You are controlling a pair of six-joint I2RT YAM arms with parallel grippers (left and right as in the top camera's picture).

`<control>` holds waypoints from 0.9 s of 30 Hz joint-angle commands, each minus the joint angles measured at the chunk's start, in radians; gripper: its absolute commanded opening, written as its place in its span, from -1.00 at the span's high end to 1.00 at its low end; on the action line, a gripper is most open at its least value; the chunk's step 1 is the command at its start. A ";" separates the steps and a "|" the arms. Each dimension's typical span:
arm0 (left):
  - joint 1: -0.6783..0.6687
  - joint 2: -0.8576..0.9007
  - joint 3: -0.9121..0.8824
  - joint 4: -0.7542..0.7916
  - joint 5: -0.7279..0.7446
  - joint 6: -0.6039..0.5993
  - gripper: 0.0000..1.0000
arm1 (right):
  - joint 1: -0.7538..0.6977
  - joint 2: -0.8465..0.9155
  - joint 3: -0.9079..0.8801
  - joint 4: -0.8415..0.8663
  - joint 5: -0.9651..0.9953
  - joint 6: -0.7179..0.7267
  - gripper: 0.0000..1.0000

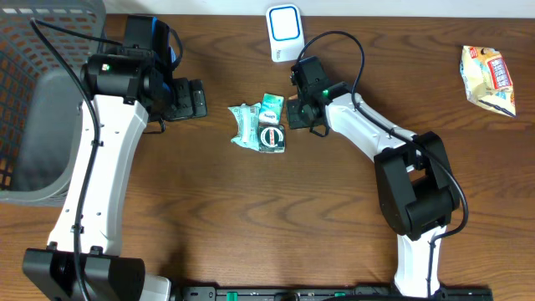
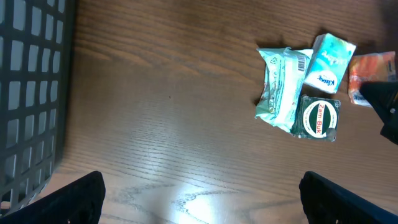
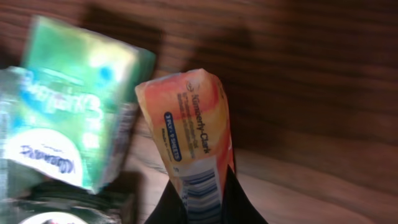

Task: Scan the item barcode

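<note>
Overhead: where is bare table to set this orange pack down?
Widest bare wood: front centre, between left arm and right arm, below the pile. Second patch: between right arm and snack bag. Crowded: around the pile, where the right gripper holds the orange pack, up to the scanner.

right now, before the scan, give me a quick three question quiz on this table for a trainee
1. True or false: the right gripper is shut on the orange tissue pack.
2. Which lies right next to the pale green pack? A Zam-Buk tin, B snack bag, C basket.
3. Fill in: the left gripper has its jaws ___.
Key: 1 true; 2 A; 3 open.
</note>
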 commanded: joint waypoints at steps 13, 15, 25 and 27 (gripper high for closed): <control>0.002 0.008 -0.001 -0.003 -0.005 0.005 -0.95 | 0.002 -0.002 -0.016 -0.223 0.665 -0.034 0.89; 0.002 0.008 -0.001 -0.003 -0.005 0.005 -0.95 | 0.003 0.007 -0.075 -0.187 0.664 -0.030 0.70; 0.002 0.008 -0.001 -0.003 -0.005 0.005 -0.96 | 0.062 -0.077 -0.031 -0.263 0.447 -0.031 -0.98; 0.002 0.008 -0.001 -0.003 -0.005 0.005 -0.95 | 0.051 -0.132 0.029 -0.278 0.388 -0.031 -0.98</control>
